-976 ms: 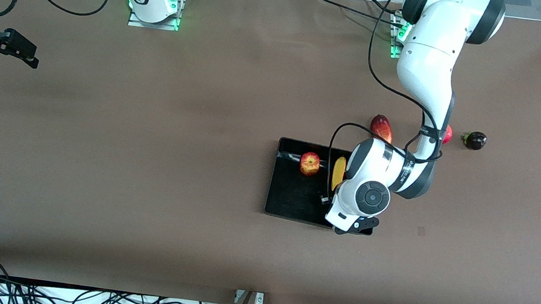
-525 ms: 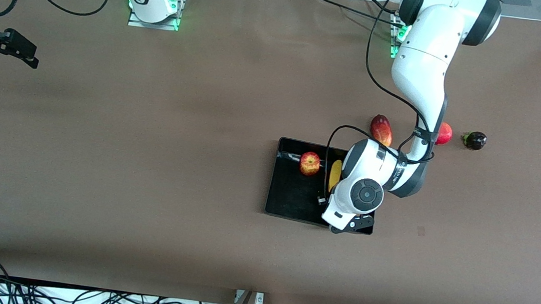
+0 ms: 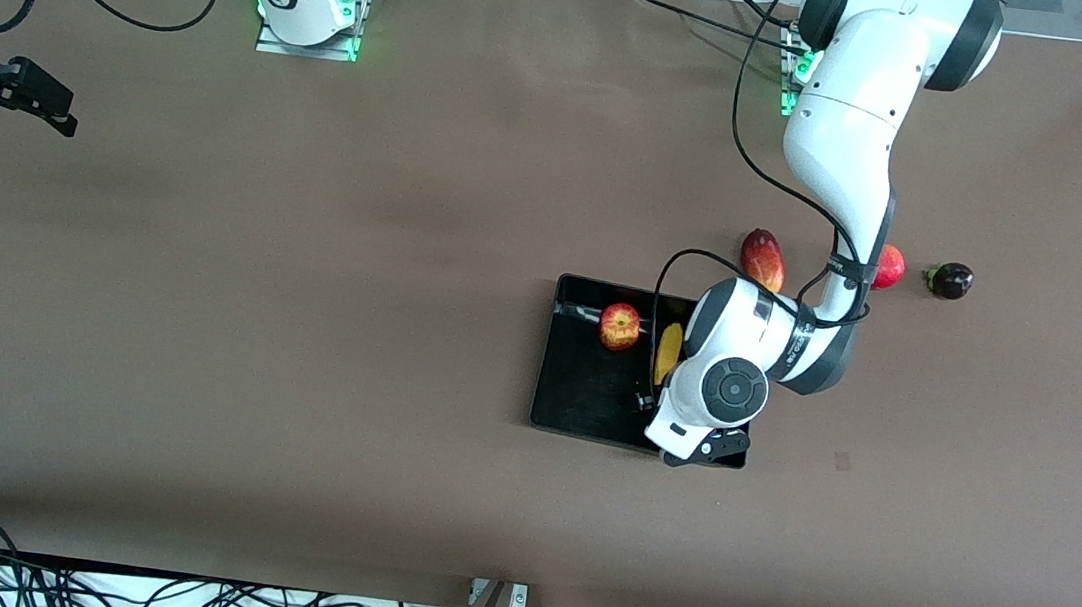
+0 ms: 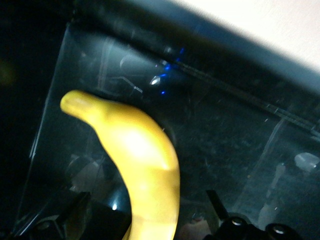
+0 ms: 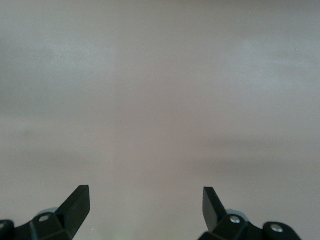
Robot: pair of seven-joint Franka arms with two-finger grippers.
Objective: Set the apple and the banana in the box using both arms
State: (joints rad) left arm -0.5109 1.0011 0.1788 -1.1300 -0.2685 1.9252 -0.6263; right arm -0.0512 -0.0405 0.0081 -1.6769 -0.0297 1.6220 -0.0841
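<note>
The black box (image 3: 581, 398) lies on the brown table toward the left arm's end. The apple (image 3: 620, 326) sits in it, near the wall farther from the front camera. The yellow banana (image 3: 669, 352) lies in the box beside the apple, partly hidden under the left arm's wrist (image 3: 731, 389). In the left wrist view the banana (image 4: 142, 160) lies on the box floor (image 4: 240, 150) between the wide-apart fingers of my left gripper (image 4: 148, 200), which is open. My right gripper (image 3: 30, 99) waits at the right arm's end of the table, open and empty (image 5: 145, 197).
A red-yellow mango (image 3: 763, 257) lies just outside the box, farther from the front camera. A red pomegranate (image 3: 890, 267) and a dark purple fruit (image 3: 951, 279) lie beside it toward the left arm's end. The left forearm (image 3: 842, 164) crosses above them.
The left arm has shifted a little over the box toward the apple, and the banana lies slightly closer to the apple. The right arm has not moved.
</note>
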